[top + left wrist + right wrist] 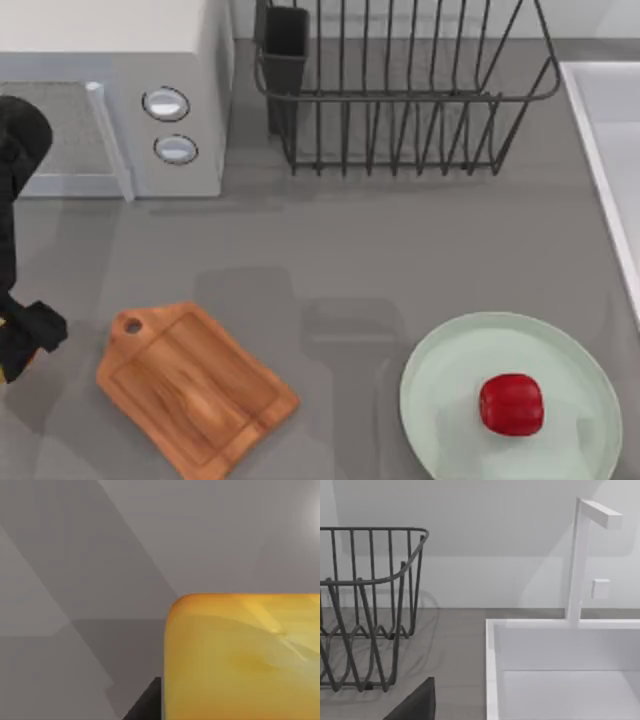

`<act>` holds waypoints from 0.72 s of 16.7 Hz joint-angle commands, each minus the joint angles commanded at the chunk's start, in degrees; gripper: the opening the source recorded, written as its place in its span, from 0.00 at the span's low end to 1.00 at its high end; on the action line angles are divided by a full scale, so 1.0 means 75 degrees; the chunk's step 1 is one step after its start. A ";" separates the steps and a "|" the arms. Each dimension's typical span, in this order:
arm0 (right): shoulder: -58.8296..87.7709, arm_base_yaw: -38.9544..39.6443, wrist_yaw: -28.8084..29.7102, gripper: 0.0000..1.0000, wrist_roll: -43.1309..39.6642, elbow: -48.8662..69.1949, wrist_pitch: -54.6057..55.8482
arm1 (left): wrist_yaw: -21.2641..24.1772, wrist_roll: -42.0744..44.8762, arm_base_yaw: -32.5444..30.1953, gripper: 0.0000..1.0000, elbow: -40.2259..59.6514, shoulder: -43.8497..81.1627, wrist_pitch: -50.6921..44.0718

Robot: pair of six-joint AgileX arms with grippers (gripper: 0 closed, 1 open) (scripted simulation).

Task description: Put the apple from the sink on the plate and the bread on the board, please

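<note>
The grey surface (pixel 400 250) is seen from above. The sink (pixel 610 160) is set at its right edge, its white basin (pixel 560 670) with a tap seen in the right wrist view. A microwave (pixel 120 110) and a wire dish rack (pixel 400 100) are placed at the back. The plate (pixel 440 400) lies front right, with the apple (pixel 511 405) resting on it. The board (pixel 195 385) lies front left, bare. The left pincer (pixel 25 340) is at the far left edge, beside the board; its opening cannot be told. The bread (pixel 245 660) is seen close up in the left wrist view.
</note>
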 joint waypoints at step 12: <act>0.0000 0.0000 0.0000 1.00 0.0000 0.0000 0.0000 | 0.1395 -0.6663 -0.2581 0.00 -0.0202 -0.0922 0.0672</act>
